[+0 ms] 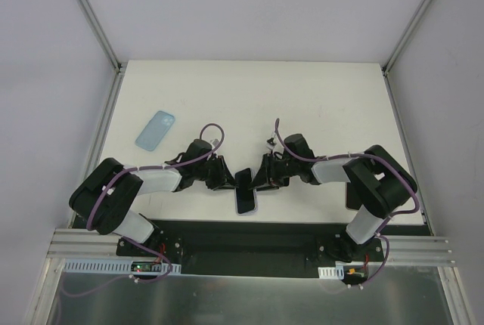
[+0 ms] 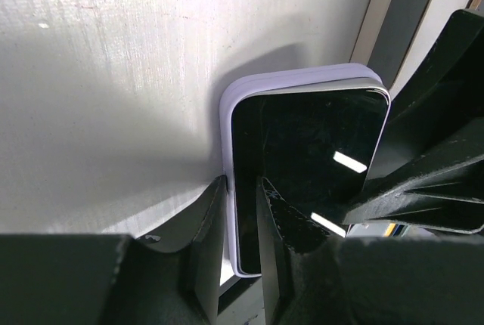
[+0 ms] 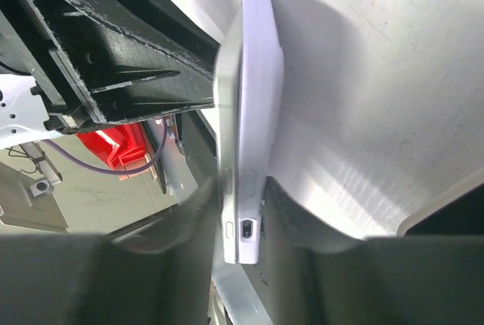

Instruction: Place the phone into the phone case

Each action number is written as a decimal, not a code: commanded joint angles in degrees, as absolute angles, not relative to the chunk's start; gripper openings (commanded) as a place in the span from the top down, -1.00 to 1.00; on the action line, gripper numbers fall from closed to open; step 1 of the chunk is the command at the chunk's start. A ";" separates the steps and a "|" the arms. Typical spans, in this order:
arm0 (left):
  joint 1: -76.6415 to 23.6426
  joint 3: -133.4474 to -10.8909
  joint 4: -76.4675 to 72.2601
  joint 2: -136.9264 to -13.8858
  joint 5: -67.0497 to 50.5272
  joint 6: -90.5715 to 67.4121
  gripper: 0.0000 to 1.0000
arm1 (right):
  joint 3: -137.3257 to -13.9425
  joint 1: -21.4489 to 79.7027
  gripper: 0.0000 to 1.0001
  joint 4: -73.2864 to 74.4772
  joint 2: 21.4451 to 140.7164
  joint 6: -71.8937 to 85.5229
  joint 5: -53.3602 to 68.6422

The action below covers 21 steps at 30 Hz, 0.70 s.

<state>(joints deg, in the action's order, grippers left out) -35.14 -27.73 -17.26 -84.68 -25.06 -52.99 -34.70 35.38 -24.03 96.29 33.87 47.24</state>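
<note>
The phone (image 1: 245, 191) has a black screen and is held off the table near the front edge, between my two arms. A lavender phone case (image 2: 227, 113) wraps its back and edge around the screen (image 2: 310, 159). In the right wrist view the phone's silver side (image 3: 229, 98) lies against the case (image 3: 261, 75), not fully flush. My left gripper (image 2: 242, 185) is shut on one long edge of phone and case. My right gripper (image 3: 240, 189) has a finger on each face at the opposite edge, one finger blurred. Both grippers (image 1: 227, 177) (image 1: 262, 176) meet at the phone.
A light blue case-shaped thing (image 1: 155, 130) lies flat at the back left of the white table (image 1: 302, 106). A dark flat thing (image 1: 349, 198) sits partly hidden under the right arm. Grey walls and metal posts border the table.
</note>
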 commanded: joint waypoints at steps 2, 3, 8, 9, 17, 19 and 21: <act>-36.30 -26.19 -14.94 -86.04 -25.84 -52.56 0.59 | -35.95 35.86 0.59 -33.75 95.54 35.33 50.98; -36.30 -26.19 -14.94 -85.96 -25.93 -52.56 0.59 | -35.95 35.86 0.65 -33.66 95.45 35.33 50.98; -36.30 -26.19 -14.94 -85.87 -26.19 -52.73 0.56 | -35.95 35.86 0.96 -33.66 95.97 35.24 50.71; -36.30 -26.19 -14.94 -85.87 -26.10 -52.73 0.56 | -36.03 35.77 0.97 -33.23 96.24 35.33 50.28; -36.30 -26.19 -15.03 -86.13 -26.10 -52.91 0.56 | -36.47 35.77 0.18 -32.96 96.33 35.68 51.15; -36.30 -26.19 -15.12 -86.40 -26.10 -53.00 0.56 | -36.56 35.86 0.19 -32.96 96.42 35.77 51.68; -36.30 -26.19 -15.29 -86.57 -26.28 -53.09 0.56 | -36.91 35.86 0.21 -33.05 96.76 35.95 52.12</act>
<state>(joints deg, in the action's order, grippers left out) -35.18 -27.53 -17.37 -84.73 -25.50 -53.30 -34.15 35.14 -25.30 96.79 34.59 48.36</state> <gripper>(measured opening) 0.224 0.407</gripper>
